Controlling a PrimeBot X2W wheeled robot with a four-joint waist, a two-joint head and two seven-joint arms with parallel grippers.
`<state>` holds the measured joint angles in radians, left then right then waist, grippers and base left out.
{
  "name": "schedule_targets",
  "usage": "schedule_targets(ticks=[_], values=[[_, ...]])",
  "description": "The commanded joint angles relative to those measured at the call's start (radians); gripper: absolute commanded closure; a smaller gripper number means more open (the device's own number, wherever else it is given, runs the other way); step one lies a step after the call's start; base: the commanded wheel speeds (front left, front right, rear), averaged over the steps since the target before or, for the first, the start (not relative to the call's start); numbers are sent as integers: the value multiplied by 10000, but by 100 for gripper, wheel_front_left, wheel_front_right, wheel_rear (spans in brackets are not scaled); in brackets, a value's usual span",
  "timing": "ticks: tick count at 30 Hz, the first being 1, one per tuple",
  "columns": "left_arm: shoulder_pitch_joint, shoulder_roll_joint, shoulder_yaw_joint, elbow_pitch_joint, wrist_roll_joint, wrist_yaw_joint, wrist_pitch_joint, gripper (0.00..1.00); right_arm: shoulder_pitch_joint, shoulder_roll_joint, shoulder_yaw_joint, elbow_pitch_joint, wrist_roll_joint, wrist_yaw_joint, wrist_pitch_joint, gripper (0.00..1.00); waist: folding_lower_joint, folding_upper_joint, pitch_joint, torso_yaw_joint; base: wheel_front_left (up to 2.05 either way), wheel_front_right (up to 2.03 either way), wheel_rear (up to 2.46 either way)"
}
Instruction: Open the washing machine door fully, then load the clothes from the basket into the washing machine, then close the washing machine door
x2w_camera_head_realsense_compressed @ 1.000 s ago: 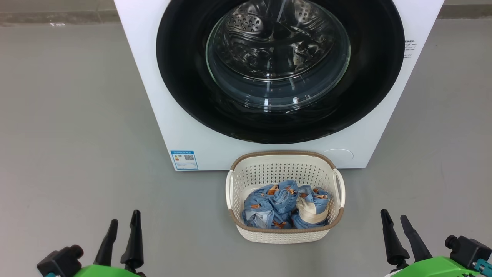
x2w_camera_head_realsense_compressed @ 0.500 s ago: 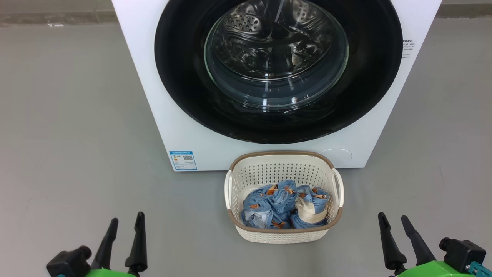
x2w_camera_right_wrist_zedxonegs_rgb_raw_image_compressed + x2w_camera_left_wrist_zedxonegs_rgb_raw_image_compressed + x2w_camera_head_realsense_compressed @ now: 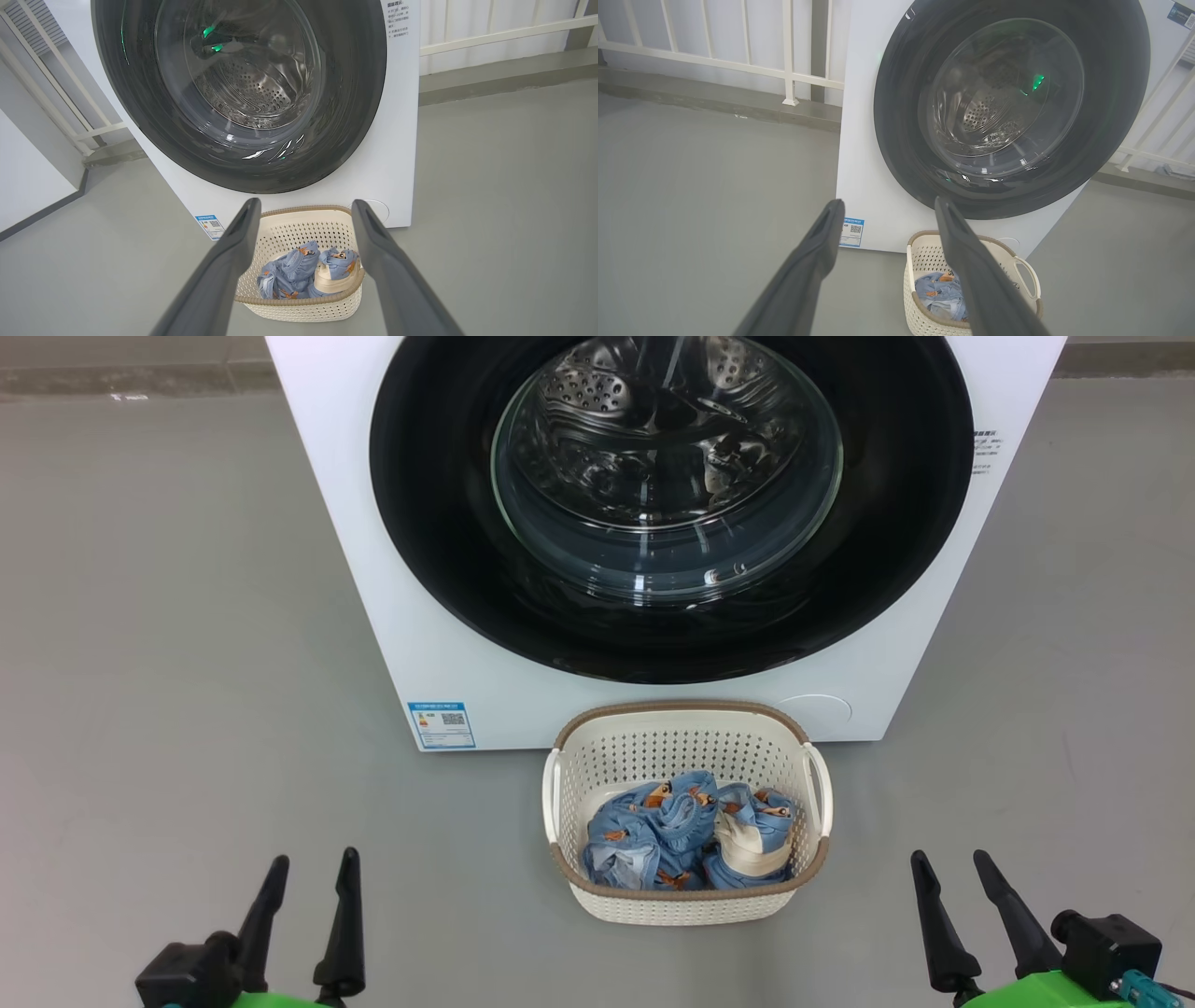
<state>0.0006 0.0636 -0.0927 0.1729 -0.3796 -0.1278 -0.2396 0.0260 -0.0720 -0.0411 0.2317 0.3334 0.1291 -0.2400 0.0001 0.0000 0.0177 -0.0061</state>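
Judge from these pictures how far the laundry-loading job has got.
Nothing looks done: the washing machine door is shut. Nothing is in hand: both pairs of jaws stand open and empty. Left: opening the door, moving the clothes from the basket into the washing machine, closing it.

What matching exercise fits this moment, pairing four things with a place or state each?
Things:
1. washing machine door
2. clothes
3. basket
4. left gripper

Places or states:
A. standing on the floor right in front of the washing machine
B. open and holding nothing, low at the left of the head view
C. shut
D. heaped inside the basket

Pairs: 1-C, 2-D, 3-A, 4-B
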Motion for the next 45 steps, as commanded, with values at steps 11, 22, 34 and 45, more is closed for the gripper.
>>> schedule_targets(ticks=[11,22,34,45], values=[[-211,161,414,-11,410,-29,-222,0,114,-57,-159,-244,-563,16,-218,0,-1,0,14,-83,0,0,0],[-263,165,566,393,361,-29,-222,0,49,51,-795,2,-699,16,-218,0,-1,0,-5,-197,0,0,0],[-345,114,669,651,897,-29,-222,0,32,101,-831,-23,-737,16,-218,0,-1,0,-40,-202,7,7,-14],[-346,45,544,681,878,-29,-222,0,52,112,-795,-120,-750,16,-218,0,-1,0,-16,-225,80,80,-159]])
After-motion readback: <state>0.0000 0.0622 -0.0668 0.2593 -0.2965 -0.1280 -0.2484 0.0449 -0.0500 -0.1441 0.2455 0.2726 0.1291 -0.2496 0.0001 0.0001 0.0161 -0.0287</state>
